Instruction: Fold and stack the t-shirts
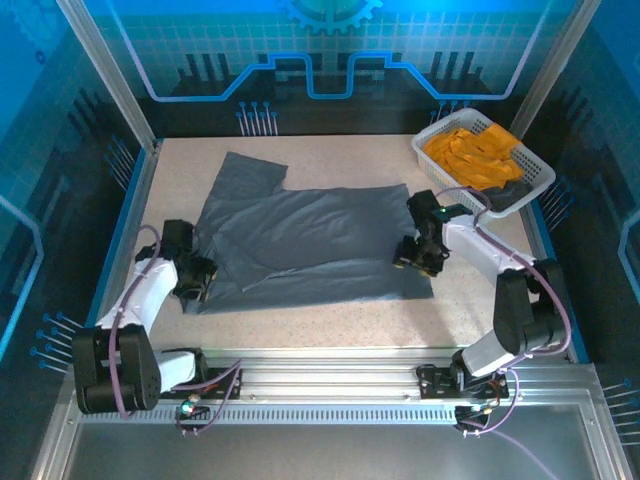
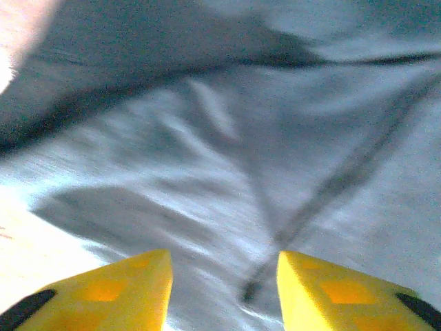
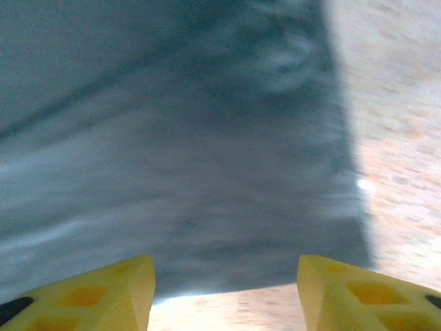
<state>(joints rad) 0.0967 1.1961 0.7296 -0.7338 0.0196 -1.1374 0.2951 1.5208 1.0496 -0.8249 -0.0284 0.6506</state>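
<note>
From above, your 2 arms flank the slate grey t-shirt (image 1: 310, 245), which lies spread across the middle of the speckled table (image 1: 340, 325), 1 sleeve pointing to the far left and a fold of cloth doubled over near its left side. The left gripper (image 1: 195, 280) sits low at the shirt's near-left corner, on or just above the cloth, and the right gripper (image 1: 420, 255) sits low at the shirt's right edge; from this height you cannot tell how either set of fingers stands. At the far right corner of the table the white lattice basket (image 1: 530, 190) holds the orange-yellow t-shirts (image 1: 475, 150) in a loose heap. At your left wrist, the left gripper (image 2: 222, 276) has its 2 yellow fingers spread wide with nothing pinched between them; rumpled grey t-shirt (image 2: 241, 138) lies ahead of them, blurred, with a dark seam (image 2: 344, 179) running on a slant toward the gap and pale table (image 2: 27, 255) showing at the left. At your right wrist, the right gripper (image 3: 227, 276) is likewise spread, its fingers clear of the cloth; the grey t-shirt (image 3: 179, 152) stops just ahead of them, its edge crossing between the 2 fingertips and its corner lying toward the right finger, with bare table (image 3: 400, 138) to the right.
</note>
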